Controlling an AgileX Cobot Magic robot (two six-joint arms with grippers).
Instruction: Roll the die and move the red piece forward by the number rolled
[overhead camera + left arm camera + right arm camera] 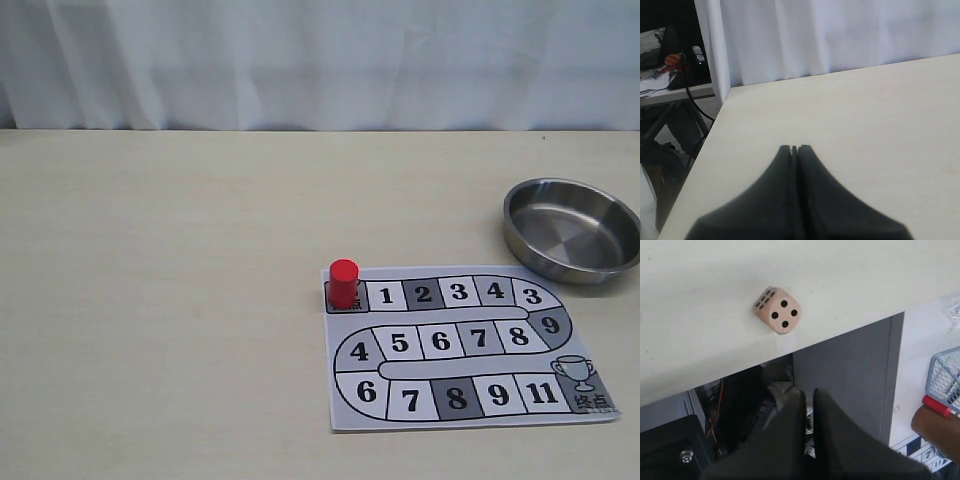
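The red piece (343, 283) stands upright on the start square at the top left of the printed game board (440, 340). The die (777, 310), a tan cube with dark pips, shows only in the right wrist view, lying on the table close to its edge. My right gripper (809, 391) hangs beyond that edge, apart from the die, its fingers nearly together with nothing between them. My left gripper (794, 148) is shut and empty over bare table near a corner. Neither gripper appears in the exterior view.
An empty steel bowl (570, 235) sits at the right, behind the board. White curtains hang behind the table. Off the table's edge are a grey cabinet (850, 370), cables and a wire basket (945, 380).
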